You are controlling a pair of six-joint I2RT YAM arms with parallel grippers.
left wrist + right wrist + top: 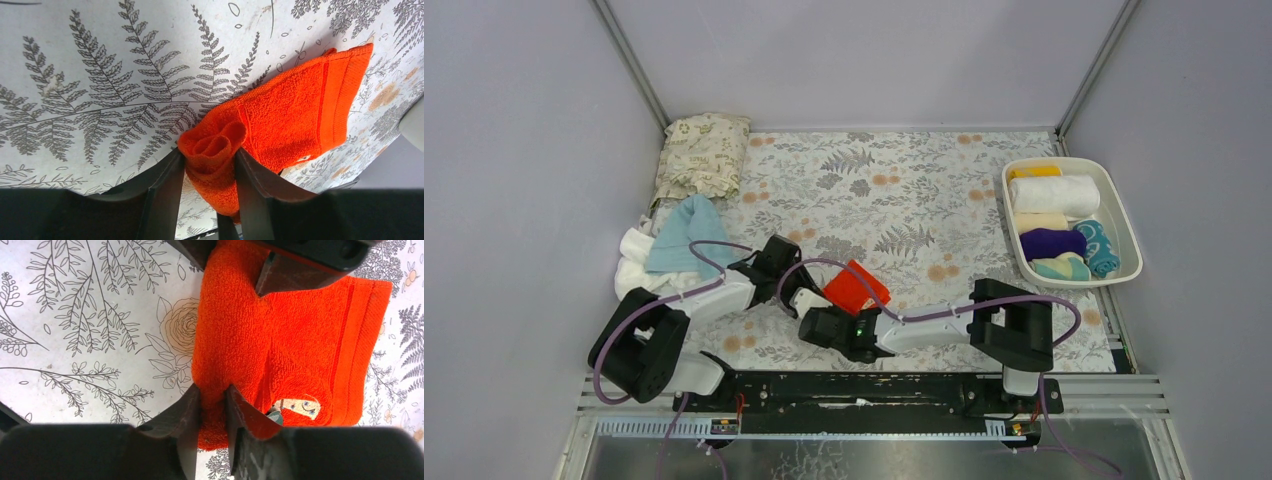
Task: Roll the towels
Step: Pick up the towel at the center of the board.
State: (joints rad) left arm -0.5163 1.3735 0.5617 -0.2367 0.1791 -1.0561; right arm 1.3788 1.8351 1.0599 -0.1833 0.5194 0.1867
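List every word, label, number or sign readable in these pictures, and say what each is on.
Nothing can be read as text.
On the orange towel, a small sewn tag: dark marks, too blurred to read.
On the cushion: a printed pattern, too small to make out any letters.

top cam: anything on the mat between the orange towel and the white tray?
Nothing. The top view shows only bare floral mat between the orange towel and the white tray.
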